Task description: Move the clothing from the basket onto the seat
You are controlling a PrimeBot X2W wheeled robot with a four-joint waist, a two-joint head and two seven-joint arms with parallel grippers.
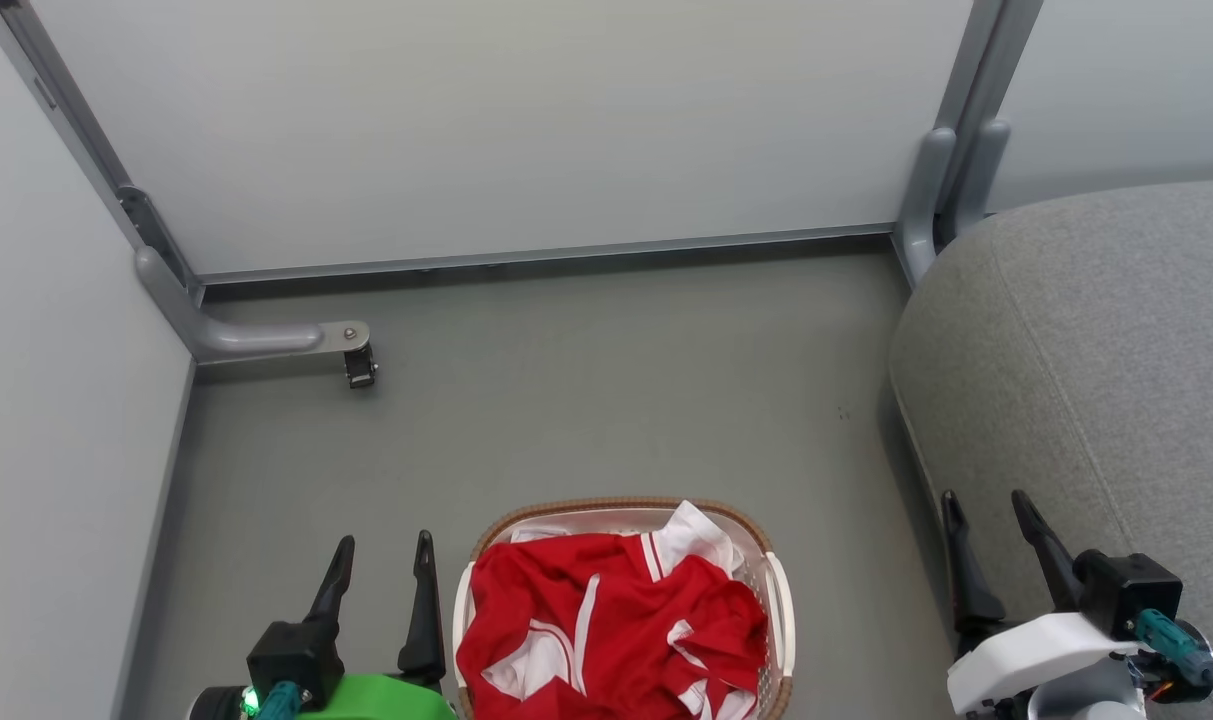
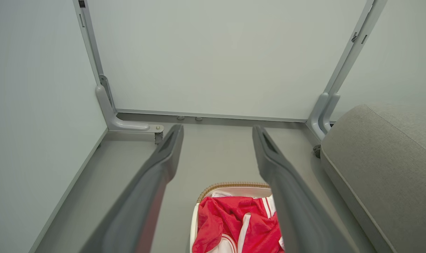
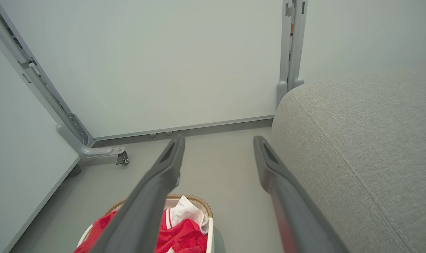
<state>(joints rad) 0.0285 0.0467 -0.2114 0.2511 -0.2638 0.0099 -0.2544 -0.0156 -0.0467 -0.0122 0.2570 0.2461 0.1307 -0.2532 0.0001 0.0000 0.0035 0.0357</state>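
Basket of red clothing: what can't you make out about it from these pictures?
- Near end of the basket: cut off by the head view's bottom edge.
- Number of garments: the clothing lies bunched, folds hiding each other.
- Its right side, left wrist view: behind a finger of the left gripper.

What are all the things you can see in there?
clothing: one heap, red with white trim, in the basket
basket: one, white with brown rim, on the floor
seat: one, grey, right of the basket
floor: one, grey, under everything
wall panels: three, pale, left, back and right
metal feet: three, grey, at the panel corners
left gripper: one, dark fingers, open, left of the basket
right gripper: one, dark fingers, open, by the seat
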